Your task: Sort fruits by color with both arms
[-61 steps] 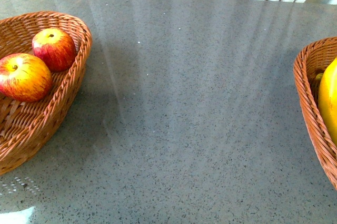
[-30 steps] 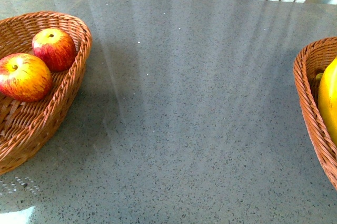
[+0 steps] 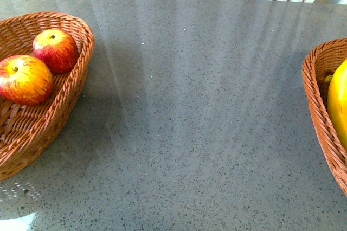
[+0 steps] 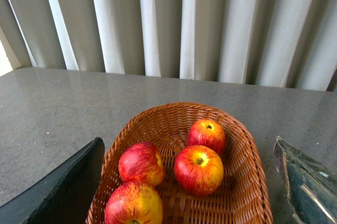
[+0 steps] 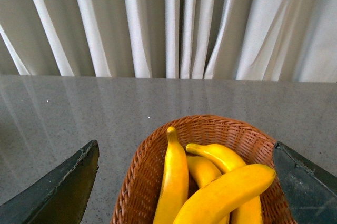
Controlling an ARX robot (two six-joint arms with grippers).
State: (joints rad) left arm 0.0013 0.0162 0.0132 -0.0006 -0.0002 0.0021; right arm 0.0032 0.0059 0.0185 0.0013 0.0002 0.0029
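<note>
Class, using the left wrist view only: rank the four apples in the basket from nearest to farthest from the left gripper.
1. Yellow-streaked apple, at the basket's near end, closest to the left gripper.
2. Dark red apple and the apple with its stem facing up, mid-basket side by side: too close to call.
3. Small apple, nearest the far rim of the basket.

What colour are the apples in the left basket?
Red streaked with yellow; the apples show best in the left wrist view, four in the wicker basket.
</note>
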